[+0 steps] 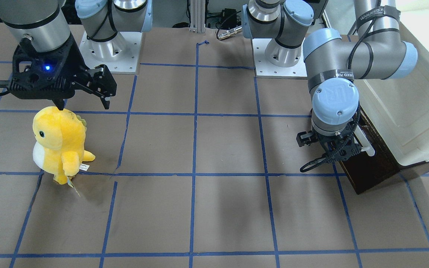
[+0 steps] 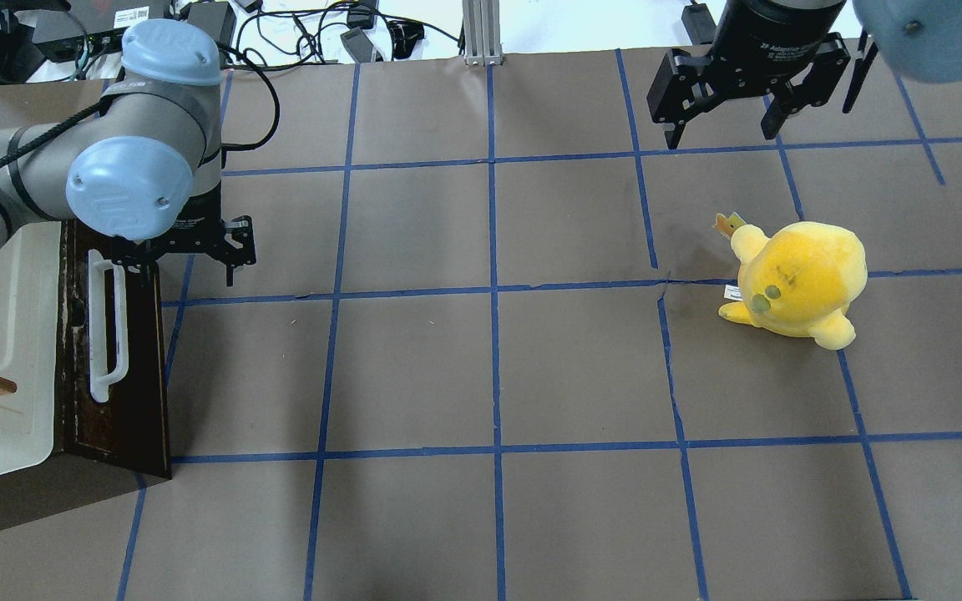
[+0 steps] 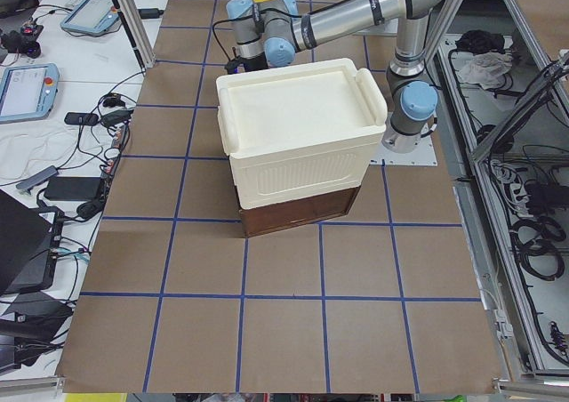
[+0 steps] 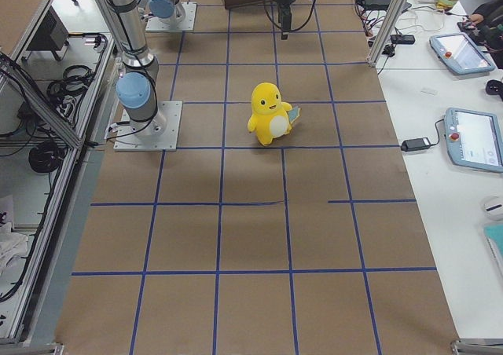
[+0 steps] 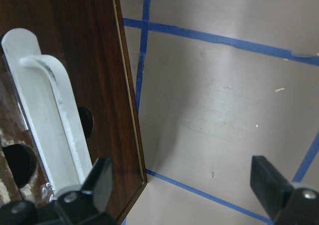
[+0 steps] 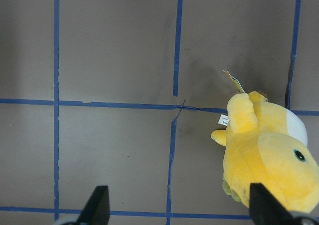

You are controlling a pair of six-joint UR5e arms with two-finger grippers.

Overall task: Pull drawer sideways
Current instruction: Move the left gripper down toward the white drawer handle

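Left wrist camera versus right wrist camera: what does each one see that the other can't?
Only the left wrist camera shows the dark drawer and its white handle. Only the right wrist camera shows the yellow toy. Both show the brown table, blue lines, and an open gripper: the left gripper, the right gripper.

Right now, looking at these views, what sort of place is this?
Most likely a robotics lab test cell. Two arms are bolted to a table covered in brown paper with a blue tape grid, and teach pendants and loose cables lie on the side benches.
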